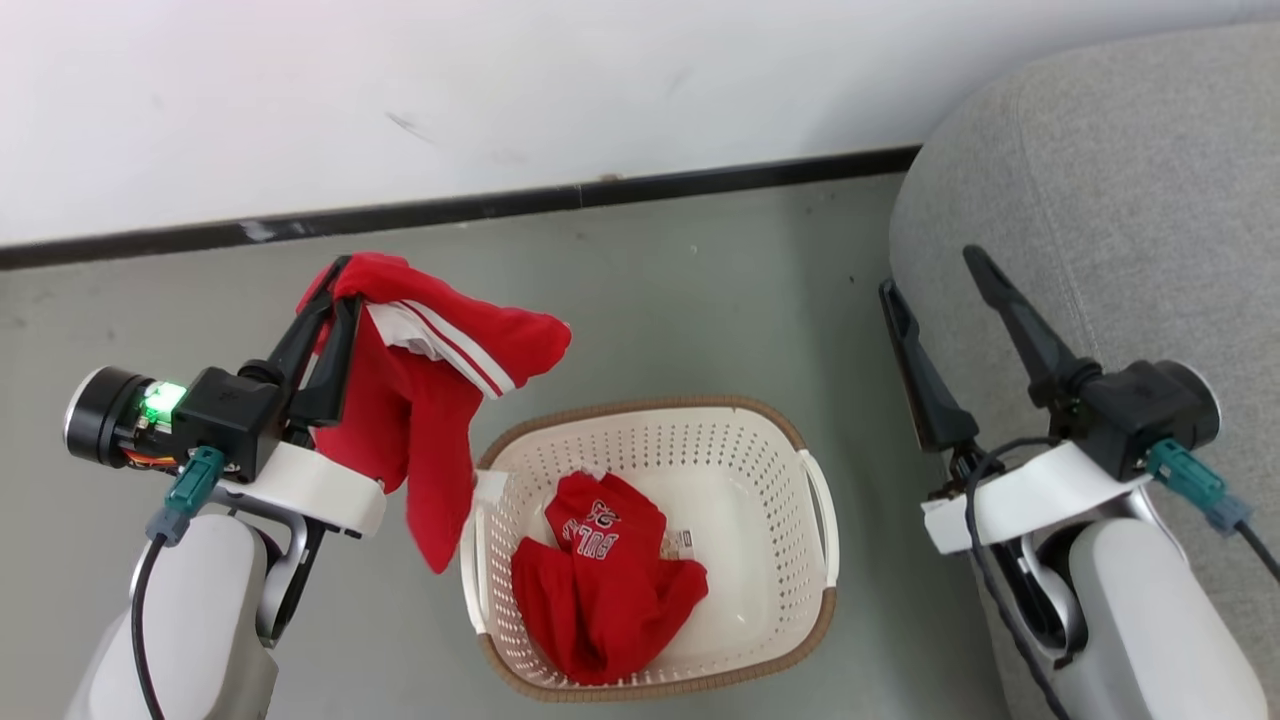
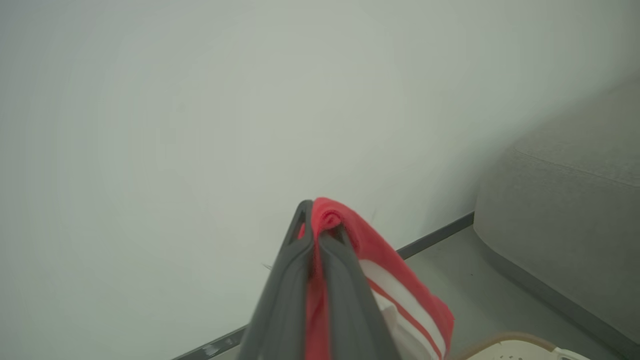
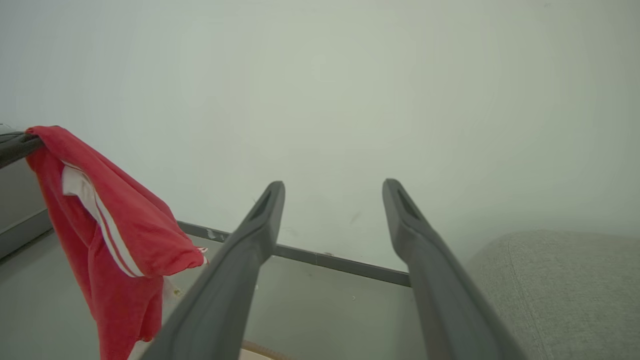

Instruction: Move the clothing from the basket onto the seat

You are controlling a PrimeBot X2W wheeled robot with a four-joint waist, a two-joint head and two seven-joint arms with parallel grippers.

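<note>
Left pincer [image 1: 338, 272] tight around red garment [image 1: 430, 430]

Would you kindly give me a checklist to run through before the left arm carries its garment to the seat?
1. Left end effector shut on the red garment: ok.
2. Garment's hanging tail clear of the rim of the basket: cannot tell.
3. Right end effector open, holding nothing: ok.
4. Right arm out of the way to the seat: probably not ok; it stands at the seat's edge.
5. Basket emptied: not ok, a second garment lies inside.
</note>
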